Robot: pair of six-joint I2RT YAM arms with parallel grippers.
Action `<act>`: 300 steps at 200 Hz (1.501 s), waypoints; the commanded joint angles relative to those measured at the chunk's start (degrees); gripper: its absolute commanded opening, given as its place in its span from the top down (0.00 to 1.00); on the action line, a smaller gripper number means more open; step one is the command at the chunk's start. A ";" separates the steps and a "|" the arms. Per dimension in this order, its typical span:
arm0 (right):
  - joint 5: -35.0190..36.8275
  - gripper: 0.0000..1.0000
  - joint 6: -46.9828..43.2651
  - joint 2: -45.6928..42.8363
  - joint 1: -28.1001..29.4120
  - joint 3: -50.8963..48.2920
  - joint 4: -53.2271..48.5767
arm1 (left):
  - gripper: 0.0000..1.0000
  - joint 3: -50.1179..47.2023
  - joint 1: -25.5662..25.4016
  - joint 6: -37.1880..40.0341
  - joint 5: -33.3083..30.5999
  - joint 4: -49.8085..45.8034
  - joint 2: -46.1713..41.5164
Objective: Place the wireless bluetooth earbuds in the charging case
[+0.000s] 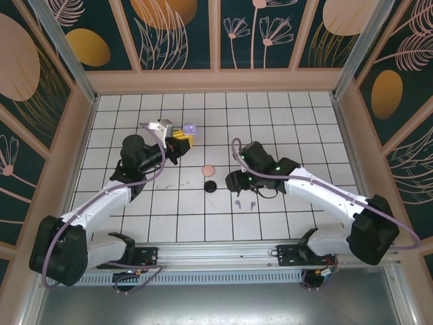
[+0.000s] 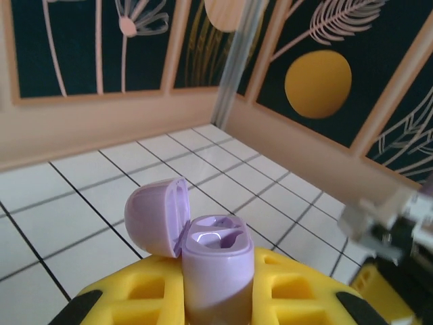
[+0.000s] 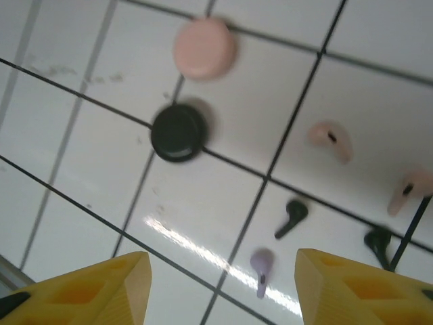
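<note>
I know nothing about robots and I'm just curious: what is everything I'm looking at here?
lilac case: one, lilac, lid open, held in the left gripper
pink case: one, pink, on the table
black case: one, black, beside the pink case
pink earbuds: two, pale pink, loose on the table
black earbuds: two, black, loose
lilac earbuds: two, lilac, loose
table: one, white tiles
left gripper: yellow fingers, shut on the lilac case
right gripper: yellow fingers, open above the earbuds

The left gripper [image 1: 181, 140] holds the lilac case [image 1: 191, 128], apart from the pink case [image 1: 209, 170] and black case [image 1: 210, 185] (both mid-table).
</note>
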 commanded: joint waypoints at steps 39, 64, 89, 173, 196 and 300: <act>5.97 0.46 7.56 4.07 4.21 -3.00 -1.88 | 1.00 -12.61 -1.82 2.40 -7.49 24.54 -4.24; 6.08 0.49 8.51 6.98 5.84 -3.19 -1.50 | 1.00 -14.21 -3.06 4.34 -8.26 25.93 -4.54; 6.35 0.53 9.33 9.89 7.62 -3.18 -2.06 | 1.00 -14.90 -3.53 4.11 -8.96 27.58 -4.46; 10.20 0.57 10.59 16.20 9.05 -1.44 -1.94 | 1.00 -14.82 -5.04 4.29 -9.89 30.35 -3.22; 10.83 0.58 10.79 17.87 9.10 -0.75 -1.86 | 1.00 -14.63 -5.31 4.20 -9.90 30.52 -2.95; 11.45 0.65 11.32 21.07 9.63 0.50 -1.66 | 1.00 -14.60 -5.57 4.28 -9.32 30.40 -2.95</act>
